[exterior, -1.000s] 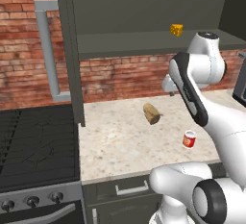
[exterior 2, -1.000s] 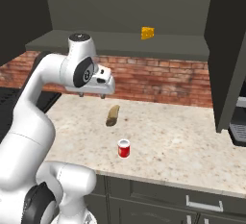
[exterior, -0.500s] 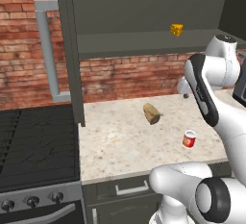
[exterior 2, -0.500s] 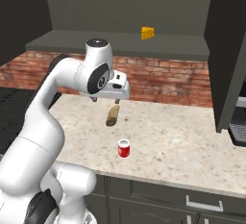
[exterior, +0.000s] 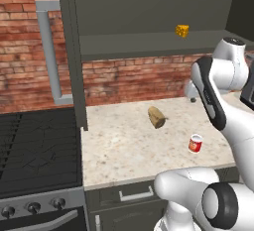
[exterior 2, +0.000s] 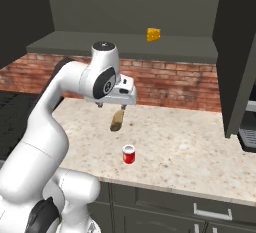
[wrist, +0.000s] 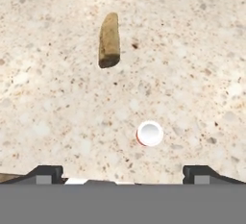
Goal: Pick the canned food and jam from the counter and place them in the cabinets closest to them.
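The canned food [exterior: 195, 143] stands upright on the counter [exterior: 124, 150], near the front edge, its pale top facing up. In the hand view it shows as a white disc with a thin red rim [wrist: 150, 133]. The nearest neighbour is a brown oval lump [exterior: 156, 117], lying on its side farther back toward the brick wall [exterior: 134, 81] and apart from the can, with bare stone between them. Nothing else lies close to the can. A yellow wedge [exterior 2: 153, 34] sits on the shelf of the open upper cabinet [exterior 2: 125, 44], well above the counter. That cabinet's door [exterior: 69, 51] stands swung out at the counter's stove-side end, bar handle [exterior: 49, 56] showing, and the black stove top [exterior: 34, 150] adjoins the slab there. On the far side another dark door [exterior 2: 240, 57] hangs open over the counter. The gripper [exterior 2: 113, 105] hangs well above the slab, pointing down; in the right base view it lies over the brown lump, with the can nearer the front edge. Its fingertips [wrist: 48, 172] sit wide apart, probably fully spread, holding nothing.
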